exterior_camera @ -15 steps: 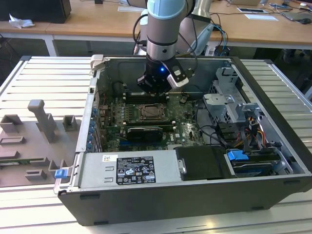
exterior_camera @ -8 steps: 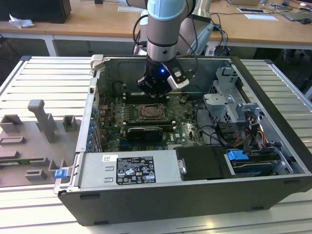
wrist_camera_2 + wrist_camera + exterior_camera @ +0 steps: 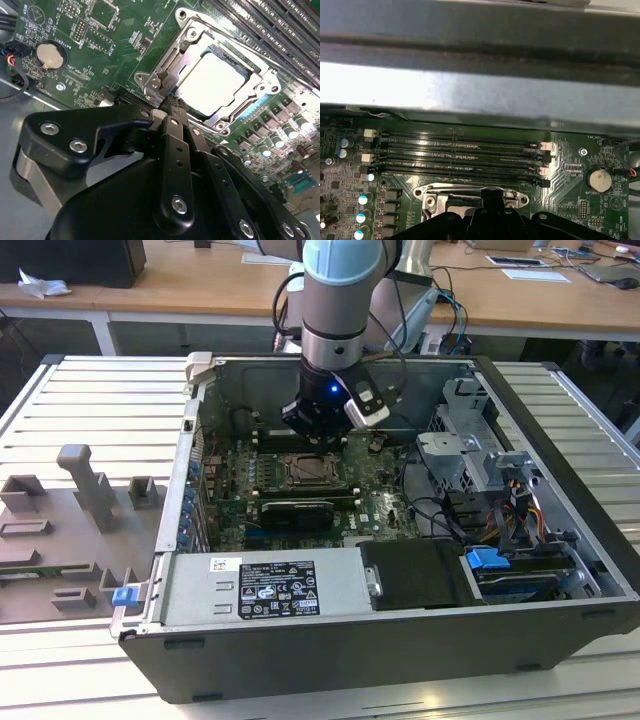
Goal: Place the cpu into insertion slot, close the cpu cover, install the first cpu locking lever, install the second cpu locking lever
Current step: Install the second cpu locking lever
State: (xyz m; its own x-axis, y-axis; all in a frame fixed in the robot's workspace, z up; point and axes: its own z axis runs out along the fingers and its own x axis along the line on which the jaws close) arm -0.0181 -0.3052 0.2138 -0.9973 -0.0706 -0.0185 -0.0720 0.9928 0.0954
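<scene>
End effector: the black end effector (image 3: 172, 102) hangs low inside the open computer case (image 3: 560, 440). In the second wrist view its fingers (image 3: 175, 150) sit pressed close together, with nothing between them. Their tips are right at one corner of the cpu cover (image 3: 192, 55), but I cannot tell if they touch it. In the exterior view the end effector (image 3: 318, 432) is just above the far edge of the socket.

Cpu: the cpu (image 3: 217, 85) lies flat in the insertion slot (image 3: 250, 112). Its pale shiny top shows through the big square window.

Cpu cover: the silver frame lies down flat over the chip. In the first wrist view one edge of the cpu cover (image 3: 437, 192) peeks out past the dark end effector (image 3: 492, 197).

Locking levers: I cannot tell how they sit.

Board: the green motherboard (image 3: 125, 45) lies all around the socket. A round coin battery (image 3: 50, 55) sits on it, well away from the socket.

Memory slots: four long black memory slots (image 3: 460, 155) run side by side just beside the socket.

Graphics card: a long black graphics card (image 3: 296, 512) lies on the near side of the socket in the exterior view.

Table: the case rests on a grey ribbed table (image 3: 90, 400). A grey holder tray (image 3: 60, 530) sits at the exterior view's left.
</scene>
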